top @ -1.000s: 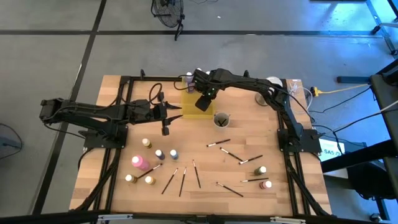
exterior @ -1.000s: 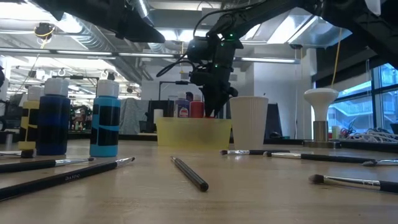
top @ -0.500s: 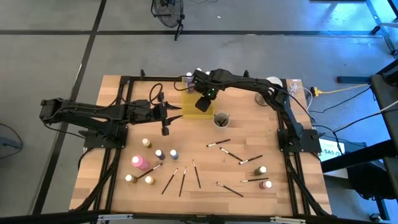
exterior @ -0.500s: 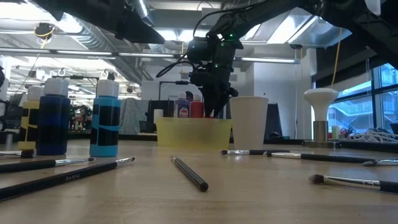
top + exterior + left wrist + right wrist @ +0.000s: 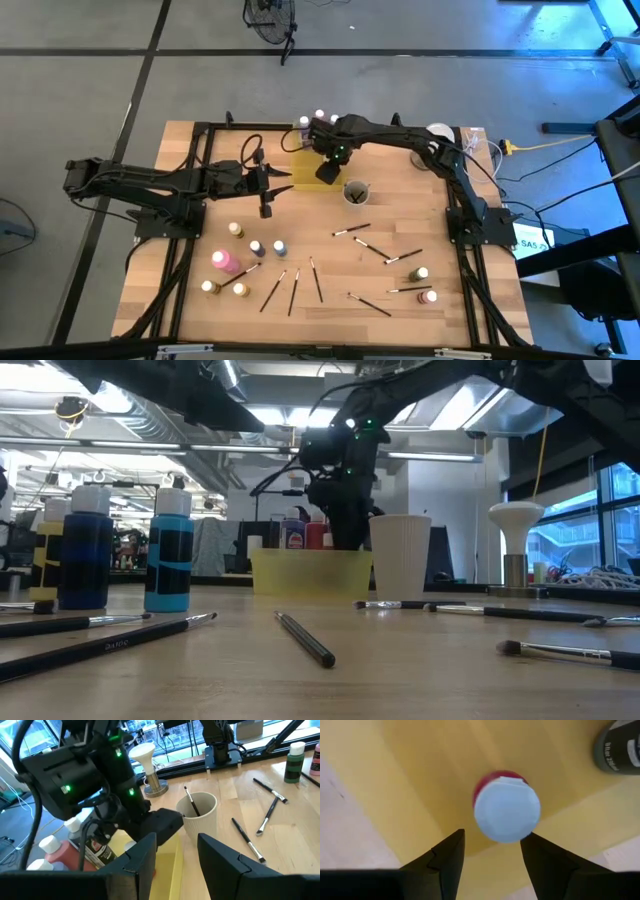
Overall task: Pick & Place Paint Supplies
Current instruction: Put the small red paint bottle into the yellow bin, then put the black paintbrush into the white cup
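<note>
Red bottle (image 5: 506, 810) upright in yellow tray (image 5: 415, 780), beneath open right pincer (image 5: 490, 852), untouched.

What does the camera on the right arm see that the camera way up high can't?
Only the right wrist view shows a red bottle with a white cap standing in the tray, apart from the open right gripper.

Only the high view shows the brushes lying on the table, and the left gripper waiting.

Both show the yellow tray.
</note>
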